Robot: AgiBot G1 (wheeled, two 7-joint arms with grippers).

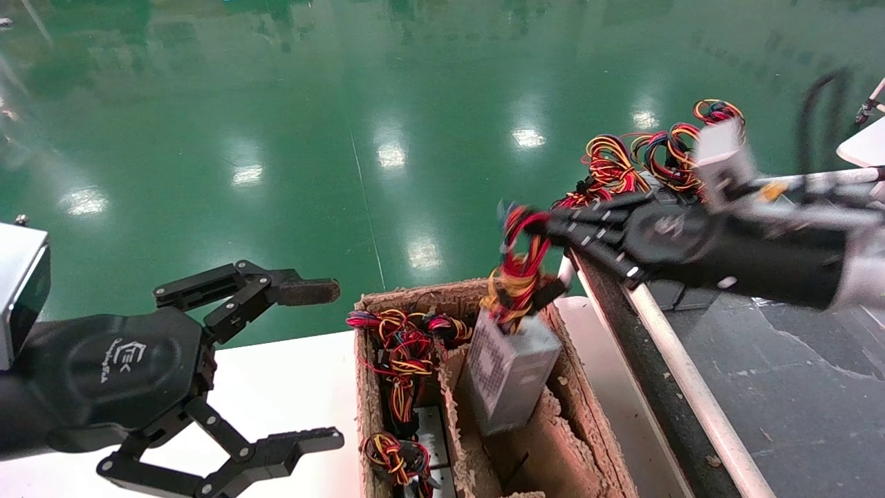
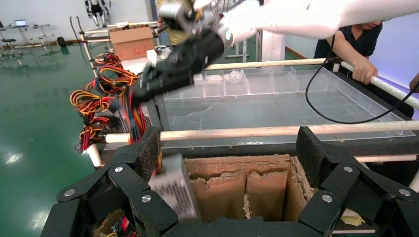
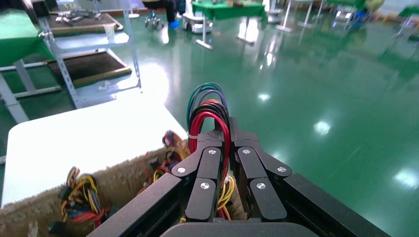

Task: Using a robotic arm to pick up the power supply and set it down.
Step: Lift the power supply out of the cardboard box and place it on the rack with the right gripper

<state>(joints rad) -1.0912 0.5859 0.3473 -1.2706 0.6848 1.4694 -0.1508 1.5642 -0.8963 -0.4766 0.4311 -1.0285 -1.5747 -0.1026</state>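
Right gripper [image 1: 546,232]: jaws closed tight on the red wire bundle [image 1: 520,259] of the power supply; in the right wrist view the fingers [image 3: 207,173] press together with red wire loops rising between them.
Robotic arm [image 1: 781,256]: one white arm with a black wrist, reaching in from the right over the box.
Power supply [image 1: 508,370]: one grey metal unit with a perforated grille face, hanging tilted by its wires, its lower end down inside the right-hand slot of the cardboard box; whether it touches the slot floor cannot be told.
Wire bundle: mostly red with yellow and blue strands, stretched between the closed jaws and the top of the unit.
Cardboard box [image 1: 594,443]: one brown box with frayed pulp dividers, standing on the white table [image 1: 290,387].
Other units in the box: two more wire bundles show in the left column, one at the far end [image 1: 404,339] and one at the near end [image 1: 394,456]; their housings are mostly hidden.
Conveyor side: a dark tray surface [image 1: 795,387] with a pale rail [image 1: 684,380] just right of the box; further bundles of yellow-orange and red wires [image 1: 643,162] lie at its far end, count unclear.
Left gripper [image 1: 318,366]: jaws spread wide, holding nothing, hovering over the table left of the box.
Floor [image 1: 346,104]: glossy green.
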